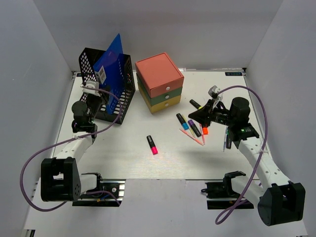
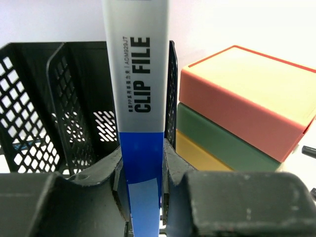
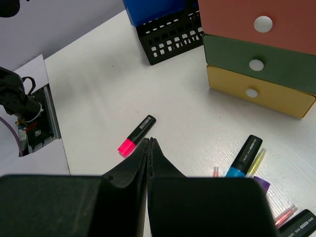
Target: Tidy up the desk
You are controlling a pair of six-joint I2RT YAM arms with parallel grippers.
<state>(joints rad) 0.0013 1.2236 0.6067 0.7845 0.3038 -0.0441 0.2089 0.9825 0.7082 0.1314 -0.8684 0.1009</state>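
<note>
On the white desk (image 1: 123, 158), my left gripper (image 1: 94, 90) (image 2: 143, 160) is shut on the spine of a blue clip file (image 1: 111, 64) (image 2: 140, 74). The file stands tilted in a black mesh rack (image 1: 126, 91) (image 2: 29, 123) at the back left. My right gripper (image 1: 190, 117) (image 3: 149, 140) is shut with nothing in it and hovers over the desk right of centre. A pink highlighter (image 1: 152, 144) (image 3: 137, 135) lies alone mid-desk, just beyond the right fingertips in the right wrist view.
A drawer box (image 1: 159, 82) (image 2: 237, 108) (image 3: 256, 64) with a coral top, green and yellow drawers stands at the back centre. Loose markers lie under and beside the right gripper: blue (image 1: 182, 121) (image 3: 244, 157), purple (image 1: 194, 128), orange (image 1: 205, 131), black (image 1: 195, 103), and thin pens (image 1: 191, 137).
</note>
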